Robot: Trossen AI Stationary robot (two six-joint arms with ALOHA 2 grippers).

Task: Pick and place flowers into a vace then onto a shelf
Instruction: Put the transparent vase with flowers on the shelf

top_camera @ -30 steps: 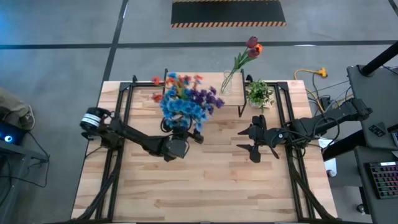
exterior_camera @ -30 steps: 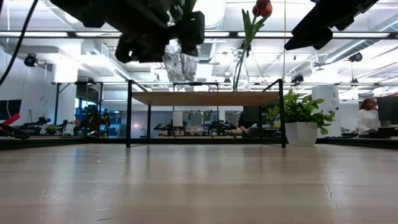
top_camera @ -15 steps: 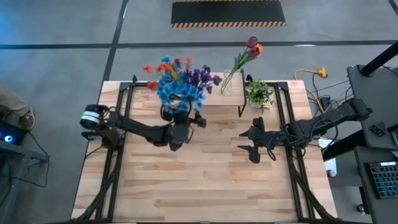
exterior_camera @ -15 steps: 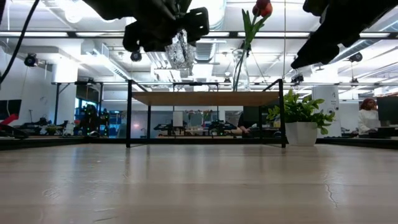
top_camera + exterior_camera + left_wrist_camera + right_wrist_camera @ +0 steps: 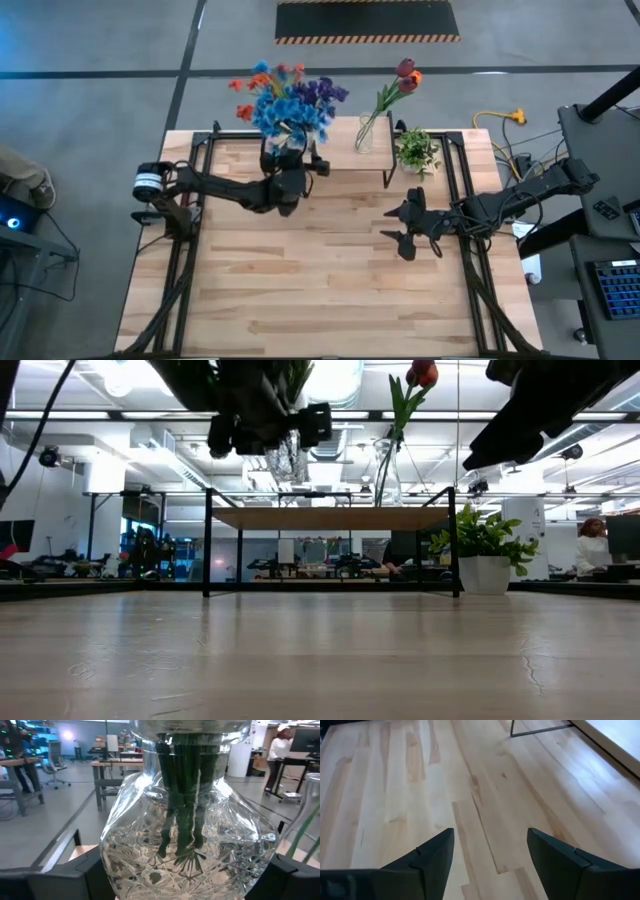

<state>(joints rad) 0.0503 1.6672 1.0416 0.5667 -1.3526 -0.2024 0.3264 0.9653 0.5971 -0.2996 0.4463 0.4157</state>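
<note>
My left gripper is shut on a cut-glass vase holding a bouquet of blue, purple and orange flowers with green stems. In the low view the vase hangs higher than the shelf's wooden top, near its left part. A second slim glass vase with a dark red tulip and an orange-red flower stands on the shelf. My right gripper is open and hovers over the table to the right of the middle, near the shelf's right leg. My left gripper holds the vase by its rounded cut-glass belly, pinched between the two fingers, one on each side. The fingers come level from the table's near side. The vase is upright and lifted clear of the table and the shelf, the bouquet standing above it.
A small leafy potted plant in a white pot stands on the table right of the shelf. The shelf's black legs stand at the far part of the table. Bare wooden tabletop stretches toward the near edge.
My left gripper has carried the vase with its bouquet toward the table's far edge, up to the shelf, keeping it upright and shut on it throughout. The right arm has stayed about where it was.
</note>
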